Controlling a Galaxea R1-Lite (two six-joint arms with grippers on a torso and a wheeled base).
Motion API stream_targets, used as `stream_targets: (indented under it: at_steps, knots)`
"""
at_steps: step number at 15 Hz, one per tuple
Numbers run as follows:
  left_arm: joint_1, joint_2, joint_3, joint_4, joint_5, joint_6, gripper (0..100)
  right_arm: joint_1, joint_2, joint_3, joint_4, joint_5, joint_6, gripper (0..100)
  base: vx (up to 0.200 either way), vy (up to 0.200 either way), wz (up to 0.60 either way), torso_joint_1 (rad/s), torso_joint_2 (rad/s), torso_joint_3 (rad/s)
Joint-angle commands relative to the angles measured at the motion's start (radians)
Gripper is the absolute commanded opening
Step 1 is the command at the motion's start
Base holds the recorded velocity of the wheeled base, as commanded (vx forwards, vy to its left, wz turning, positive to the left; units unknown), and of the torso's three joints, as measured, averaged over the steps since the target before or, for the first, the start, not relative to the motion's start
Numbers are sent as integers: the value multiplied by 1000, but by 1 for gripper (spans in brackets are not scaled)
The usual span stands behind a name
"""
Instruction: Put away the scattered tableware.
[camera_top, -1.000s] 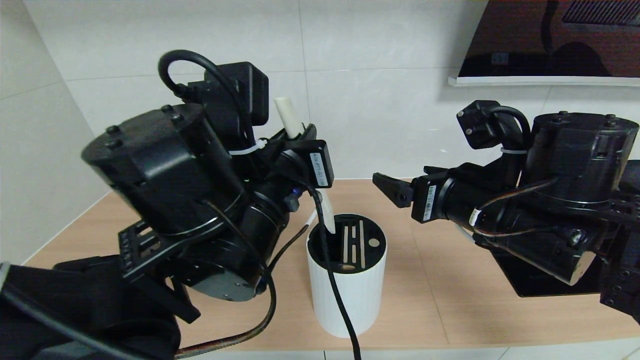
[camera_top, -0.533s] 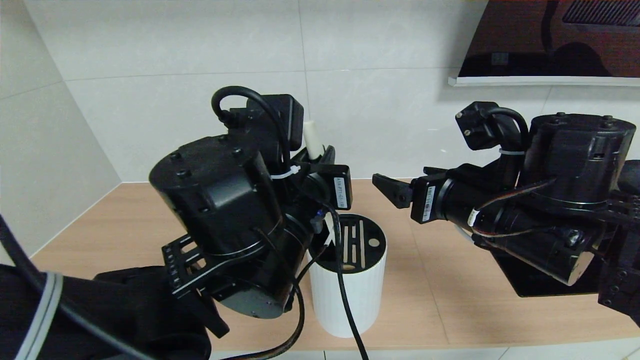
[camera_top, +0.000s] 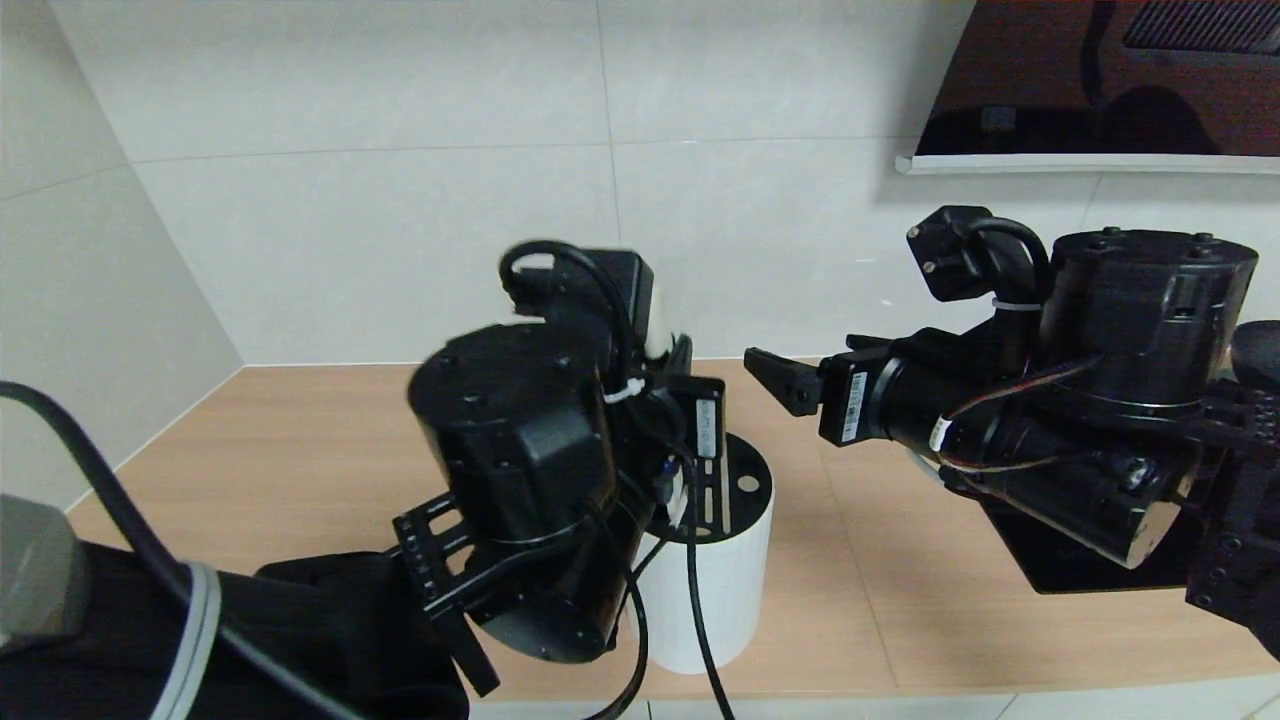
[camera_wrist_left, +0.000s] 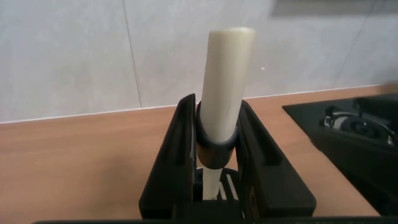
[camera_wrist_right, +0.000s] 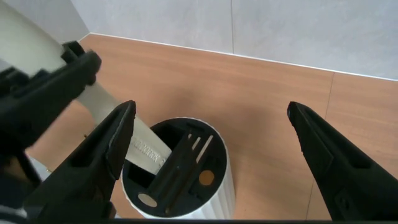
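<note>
A white cylindrical utensil holder (camera_top: 722, 590) with a black slotted top stands near the wooden counter's front edge. My left gripper (camera_top: 683, 372) hangs just above it, shut on the cream handle of a knife (camera_wrist_left: 224, 81). The knife points downward. In the right wrist view its pale blade (camera_wrist_right: 144, 154) slants into a slot of the holder (camera_wrist_right: 219, 182). The handle's top (camera_top: 656, 330) pokes up behind the left wrist. My right gripper (camera_top: 777, 377) hovers to the right of the holder at about the same height. It is open (camera_wrist_right: 210, 112) with nothing between its fingers.
A black cooktop (camera_top: 1085, 572) is set into the counter at the right, under my right arm. White tiled wall runs behind the counter, and a dark range hood (camera_top: 1100, 80) hangs at upper right. Bare wooden counter (camera_top: 300, 440) lies to the left of the holder.
My left arm has moved right and down, bringing the knife over the holder and lowering its blade into a slot. The right arm has stayed in place.
</note>
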Motion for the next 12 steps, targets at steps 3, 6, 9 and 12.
stream_targets:
  at_steps: [3,6,9,12]
  knots:
    - [0,19,-1,9,5,-13,0,-3,12,-1,-5,0,0,100,0,0,0,0,0,0]
    - [-1,0,-4,9,14,-13,0,-3,17,-1,-5,0,0,100,0,0,0,0,0,0]
    - [0,26,0,11,14,-13,0,-3,15,-1,-5,0,0,100,0,0,0,0,0,0]
    - [0,58,0,11,14,-22,0,-3,15,0,-5,0,0,100,0,0,0,0,0,0]
